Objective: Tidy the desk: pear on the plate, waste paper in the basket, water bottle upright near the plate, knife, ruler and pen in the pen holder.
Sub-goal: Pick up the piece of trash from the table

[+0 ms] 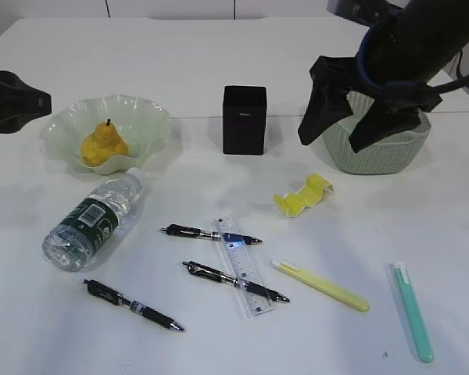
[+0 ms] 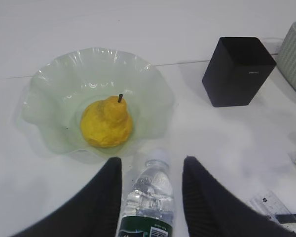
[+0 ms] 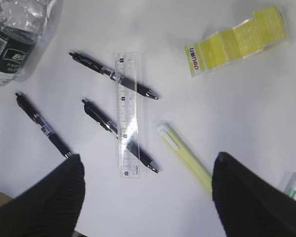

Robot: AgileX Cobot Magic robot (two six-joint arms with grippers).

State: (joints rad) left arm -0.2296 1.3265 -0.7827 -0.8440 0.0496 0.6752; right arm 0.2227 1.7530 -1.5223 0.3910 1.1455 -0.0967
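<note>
Yellow packet (image 3: 238, 40) reads "deli"; bottle label (image 3: 7, 47) illegible; left hand (image 2: 152, 170) half-open, right hand (image 3: 147, 170) wide.

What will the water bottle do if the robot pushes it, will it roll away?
Probably, yes. The water bottle lies on its side on the smooth white desk, and its round body would likely roll sideways when nudged. It looks filled with water, so it may feel fairly heavy for its size. The clear plastic could also be a bit slippery to grab.
</note>
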